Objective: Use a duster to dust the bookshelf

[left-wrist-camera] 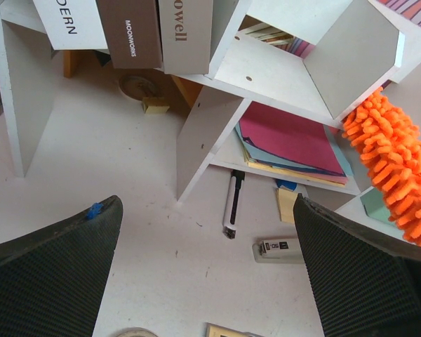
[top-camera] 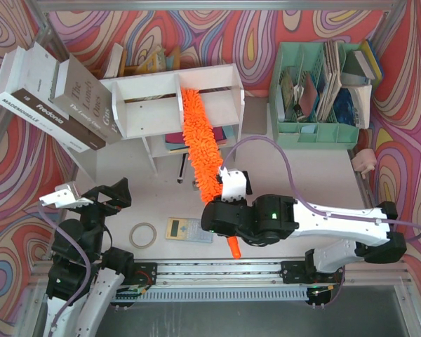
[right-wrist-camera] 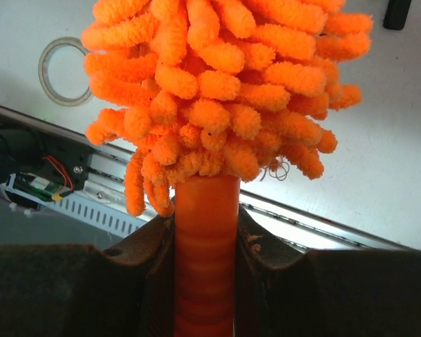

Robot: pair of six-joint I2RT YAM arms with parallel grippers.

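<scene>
The white bookshelf (top-camera: 170, 98) stands at the back left, seen from above. It also shows in the left wrist view (left-wrist-camera: 266, 70). The duster's fluffy orange head (top-camera: 200, 140) lies slanted across the shelf's middle, its tip by the upper divider; it also shows in the left wrist view (left-wrist-camera: 396, 168). My right gripper (top-camera: 226, 208) is shut on the orange handle (right-wrist-camera: 205, 239) just below the head (right-wrist-camera: 224, 84); the handle's end (top-camera: 234, 247) sticks out behind it. My left gripper (top-camera: 91, 200) is open and empty above the table, in front of the shelf's left part, with its fingers (left-wrist-camera: 49, 267) wide apart.
Large books (top-camera: 49, 98) lean at the shelf's left end. A mint-green organiser (top-camera: 323, 91) stands at the back right. A tape roll (top-camera: 143, 235), a yellow and blue calculator, a pen (left-wrist-camera: 233, 203), a small white stapler-like item (left-wrist-camera: 281, 248) and coloured papers (left-wrist-camera: 291, 140) lie nearby.
</scene>
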